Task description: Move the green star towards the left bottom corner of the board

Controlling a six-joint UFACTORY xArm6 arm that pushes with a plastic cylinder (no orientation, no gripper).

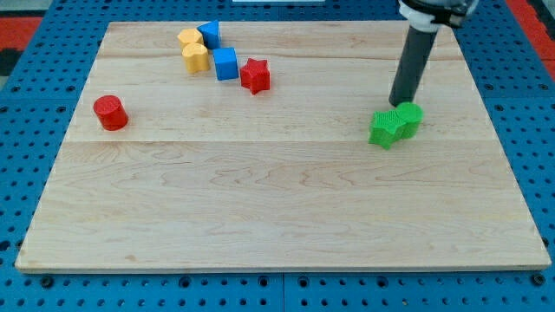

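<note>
Touching 2 green blocks [395,124] (2 red, 2 blue, 2 yellow elsewhere), my tip [399,104] holds nothing.

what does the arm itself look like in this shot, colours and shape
Only the arm's lower end shows. A straight, smooth, dark grey to black cylindrical rod runs down to my tip, just above the green blocks. At the view's top edge the rod enters a wider collar with a white band and a dark part above it. No cables, labels or markings are visible.
</note>
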